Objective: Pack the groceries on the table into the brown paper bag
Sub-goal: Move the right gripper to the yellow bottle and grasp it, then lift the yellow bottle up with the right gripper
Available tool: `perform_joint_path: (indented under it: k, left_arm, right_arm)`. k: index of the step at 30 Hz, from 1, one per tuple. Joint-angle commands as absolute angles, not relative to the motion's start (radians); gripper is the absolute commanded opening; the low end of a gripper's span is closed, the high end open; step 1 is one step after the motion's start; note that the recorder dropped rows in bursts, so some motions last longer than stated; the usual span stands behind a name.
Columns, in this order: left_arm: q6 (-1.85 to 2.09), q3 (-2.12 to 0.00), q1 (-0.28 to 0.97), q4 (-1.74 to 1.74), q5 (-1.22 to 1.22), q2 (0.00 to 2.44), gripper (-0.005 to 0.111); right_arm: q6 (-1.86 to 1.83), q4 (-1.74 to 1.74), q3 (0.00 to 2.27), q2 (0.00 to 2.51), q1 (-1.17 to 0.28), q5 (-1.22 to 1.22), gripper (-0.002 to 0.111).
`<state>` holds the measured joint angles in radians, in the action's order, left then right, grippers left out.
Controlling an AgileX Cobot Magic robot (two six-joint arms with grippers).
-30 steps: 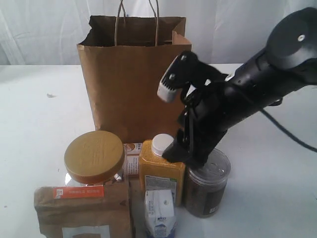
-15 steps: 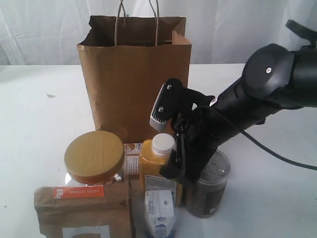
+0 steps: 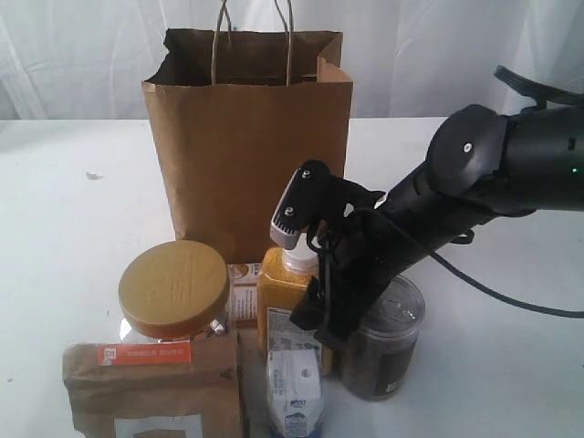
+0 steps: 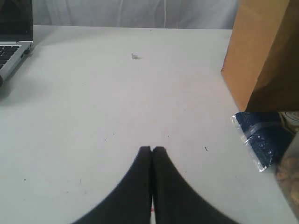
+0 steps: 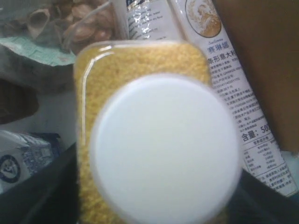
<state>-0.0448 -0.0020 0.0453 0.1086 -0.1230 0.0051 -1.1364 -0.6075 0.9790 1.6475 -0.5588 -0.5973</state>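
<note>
Now the right gripper [image 3: 315, 303] is settling over the yellow-filled white-capped bottle [image 3: 281, 299]. A second ago it was hanging higher, with the white cap plainly showing in the exterior view, and now the arm's head is only partly covering that cap. In the right wrist view the cap [image 5: 166, 149] is filling the frame, with dark fingers [image 5: 42, 191] standing on either side of it. The jaws are straddling the bottle, but whether they are already pinching it I cannot tell. The bottle is standing upright on the table [image 3: 73, 201], just in front of the brown paper bag [image 3: 246, 155], between the clear jar with wide mustard-yellow lid [image 3: 173, 287] and the dark pull-tab can [image 3: 388, 351]. The left gripper [image 4: 152, 150] is hovering over bare tabletop with its fingers pressed together, holding nothing. Judging by this, the bottle is becoming the next item to go in, and a firm grip below the cap is what the lift will need.
</note>
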Motion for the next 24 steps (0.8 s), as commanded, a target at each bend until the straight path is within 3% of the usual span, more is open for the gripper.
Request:
perform_joint_path:
  k: [1,6,11,24]
  left_arm:
    - [-0.045,0.0,0.047,0.114,-0.124,0.0,0.0]
    - [-0.045,0.0,0.047,0.114,-0.124,0.0,0.0]
    - [-0.045,0.0,0.047,0.114,-0.124,0.0,0.0]
    - [-0.045,0.0,0.047,0.114,-0.124,0.0,0.0]
  right_arm:
    - [-1.148,-0.64,0.977,1.648,-0.56,-0.542,0.036]
    - [-1.148,-0.67,0.988,1.618,-0.56,-0.527,0.013]
    - [-1.146,-0.67,1.012,1.551,-0.56,-0.541,0.0]
    - [-0.994,-0.67,1.016,1.221,-0.56,-0.623,0.0]
